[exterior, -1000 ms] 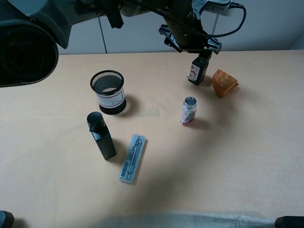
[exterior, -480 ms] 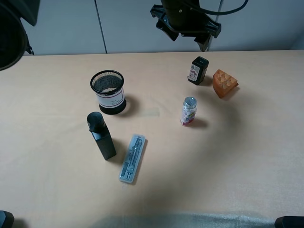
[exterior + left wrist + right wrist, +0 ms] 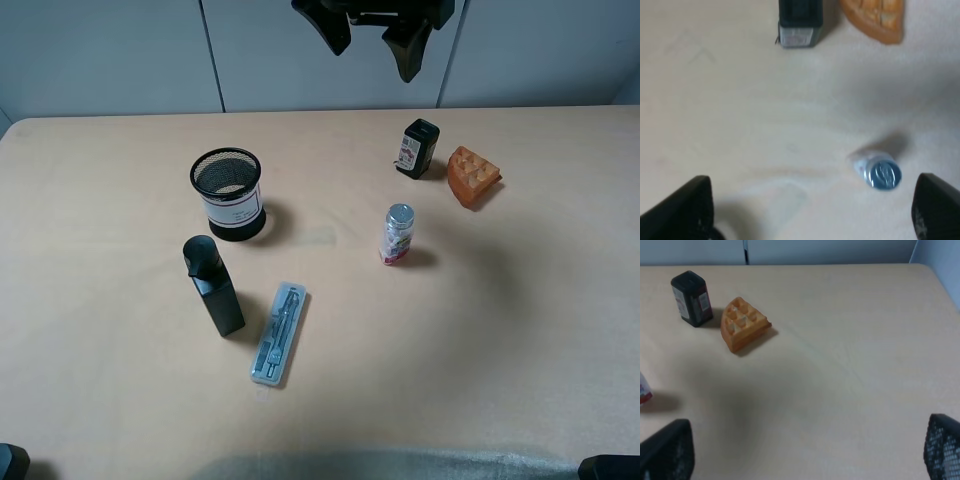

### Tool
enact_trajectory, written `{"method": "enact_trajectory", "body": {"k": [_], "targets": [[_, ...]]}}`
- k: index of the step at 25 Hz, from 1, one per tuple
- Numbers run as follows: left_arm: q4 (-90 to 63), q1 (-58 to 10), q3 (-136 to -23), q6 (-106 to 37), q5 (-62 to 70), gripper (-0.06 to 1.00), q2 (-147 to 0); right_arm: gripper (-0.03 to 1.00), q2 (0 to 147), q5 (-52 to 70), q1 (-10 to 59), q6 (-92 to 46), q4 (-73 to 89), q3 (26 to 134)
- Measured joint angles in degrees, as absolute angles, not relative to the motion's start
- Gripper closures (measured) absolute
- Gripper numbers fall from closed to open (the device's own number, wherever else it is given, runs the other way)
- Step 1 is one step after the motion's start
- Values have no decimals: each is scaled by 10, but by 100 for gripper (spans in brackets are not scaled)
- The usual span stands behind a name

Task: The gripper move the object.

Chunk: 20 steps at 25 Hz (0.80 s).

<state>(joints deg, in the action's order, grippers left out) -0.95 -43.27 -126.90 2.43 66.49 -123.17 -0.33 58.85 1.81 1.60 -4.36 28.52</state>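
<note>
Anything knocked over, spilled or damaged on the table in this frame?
Nothing stands out. The small black container stands upright beside the orange wedge, and the mesh cup, both bottles and the pen case look undisturbed.

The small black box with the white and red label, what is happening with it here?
Nothing holds it at this moment. The small black boxy container with the white and red label stands upright on the beige table, beside the orange wedge-shaped block. The black left claw hangs open above the table's far edge, clear of every object. The clear bottle with a silver cap stands nearer the middle.
</note>
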Motion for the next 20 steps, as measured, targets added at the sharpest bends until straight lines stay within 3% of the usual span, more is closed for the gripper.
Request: {"method": "enact_trajectory", "body": {"k": [9, 20], "targets": [[-10, -433, -1255, 11, 667, 15, -1164, 28, -3, 588, 18, 16, -44, 285], [-10, -433, -1099, -21, 667, 15, -991, 28, -3, 588, 18, 16, -43, 285]]}}
